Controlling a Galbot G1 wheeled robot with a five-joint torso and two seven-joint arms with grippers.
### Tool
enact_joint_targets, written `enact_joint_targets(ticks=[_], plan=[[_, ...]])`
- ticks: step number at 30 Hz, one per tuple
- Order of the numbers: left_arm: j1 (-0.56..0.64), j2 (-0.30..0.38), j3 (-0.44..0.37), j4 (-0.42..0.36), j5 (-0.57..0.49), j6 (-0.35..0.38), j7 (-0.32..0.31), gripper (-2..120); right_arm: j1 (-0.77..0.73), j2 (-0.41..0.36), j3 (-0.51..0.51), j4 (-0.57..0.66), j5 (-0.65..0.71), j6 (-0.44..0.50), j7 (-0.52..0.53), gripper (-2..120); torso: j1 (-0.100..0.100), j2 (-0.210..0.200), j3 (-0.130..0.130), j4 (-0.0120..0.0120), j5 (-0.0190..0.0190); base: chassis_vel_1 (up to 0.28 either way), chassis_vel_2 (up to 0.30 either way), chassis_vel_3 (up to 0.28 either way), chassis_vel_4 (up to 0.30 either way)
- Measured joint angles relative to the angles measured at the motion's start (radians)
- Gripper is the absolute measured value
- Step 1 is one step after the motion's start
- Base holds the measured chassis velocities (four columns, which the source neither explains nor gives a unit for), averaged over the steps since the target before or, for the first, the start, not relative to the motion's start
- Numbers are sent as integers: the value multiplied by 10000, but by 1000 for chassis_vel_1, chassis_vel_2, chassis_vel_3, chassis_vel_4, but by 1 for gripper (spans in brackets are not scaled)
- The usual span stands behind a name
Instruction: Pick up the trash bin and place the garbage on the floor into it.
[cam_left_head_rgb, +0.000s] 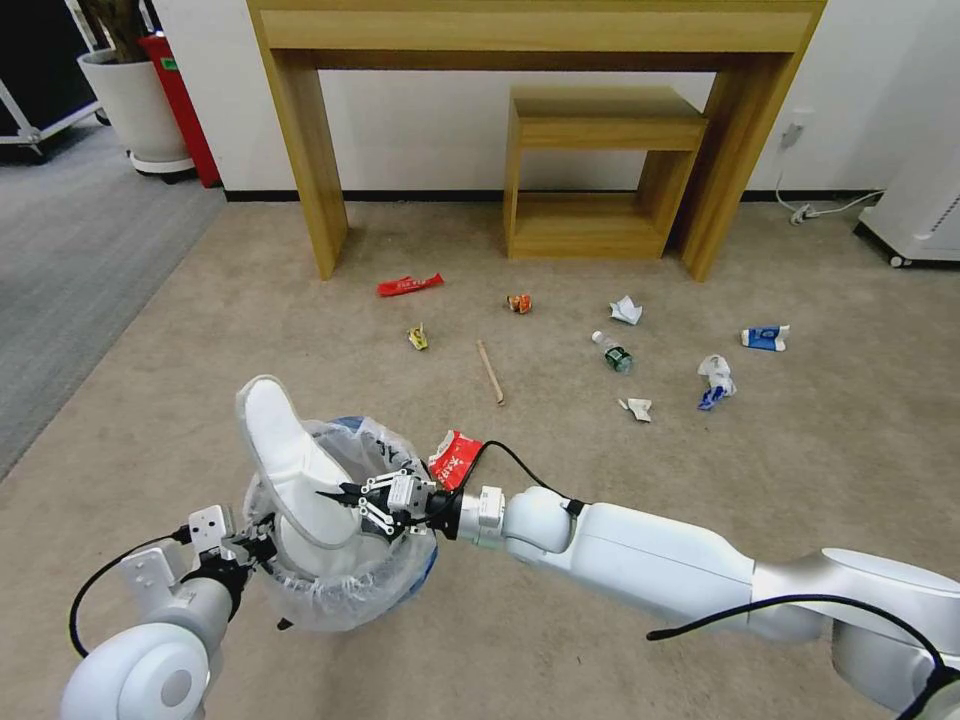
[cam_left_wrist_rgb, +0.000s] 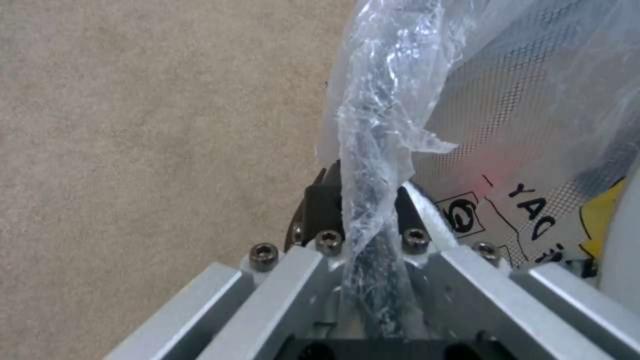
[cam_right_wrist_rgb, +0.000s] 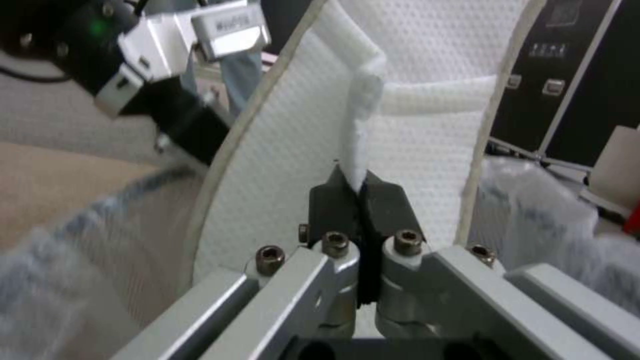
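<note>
The blue trash bin (cam_left_head_rgb: 335, 608) with its crinkly plastic bag (cam_left_wrist_rgb: 380, 100) hangs just above the tan floor (cam_left_head_rgb: 560, 640) at the lower left. My left gripper (cam_left_head_rgb: 262, 535) is shut on its near rim (cam_left_wrist_rgb: 360, 200). My right gripper (cam_left_head_rgb: 345, 497) reaches over the bin's mouth, shut on a white slipper (cam_left_head_rgb: 285, 455) that stands half inside the bin (cam_right_wrist_rgb: 413, 125). Garbage lies beyond on the floor: a red wrapper (cam_left_head_rgb: 455, 458) beside the bin, another red wrapper (cam_left_head_rgb: 409, 285), a wooden stick (cam_left_head_rgb: 490, 372), a small bottle (cam_left_head_rgb: 611, 353), crumpled paper (cam_left_head_rgb: 626, 310) and a blue-white packet (cam_left_head_rgb: 765, 337).
A wooden desk (cam_left_head_rgb: 310, 170) stands against the back wall with a low wooden shelf (cam_left_head_rgb: 590, 170) under it. A white plant pot (cam_left_head_rgb: 135, 105) and grey carpet (cam_left_head_rgb: 70, 260) are at the left. A white appliance (cam_left_head_rgb: 920, 210) and a cable (cam_left_head_rgb: 820, 208) are at the right.
</note>
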Motion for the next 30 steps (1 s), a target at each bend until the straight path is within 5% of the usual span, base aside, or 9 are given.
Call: enact_joint_targets(ticks=[19, 26, 30], plan=[[-67, -48, -45, 138, -32, 8, -22, 1, -226, -663, 648, 611, 228, -268, 330, 64, 0, 0, 0, 0, 1, 0, 0, 0, 0], [-61, -14, -138, 339, 225, -4, -12, 1, -1064, -1735, 2425, 2543, 1783, -1480, 2070, 89, 0, 0, 0, -1, 2, 0, 0, 0, 0], [-59, 18, -161, 480, 468, 7, 83, 1, -1928, -2361, 4343, 3602, 2341, -2126, 3090, 99, 0, 0, -1, 0, 2, 0, 0, 0, 0]])
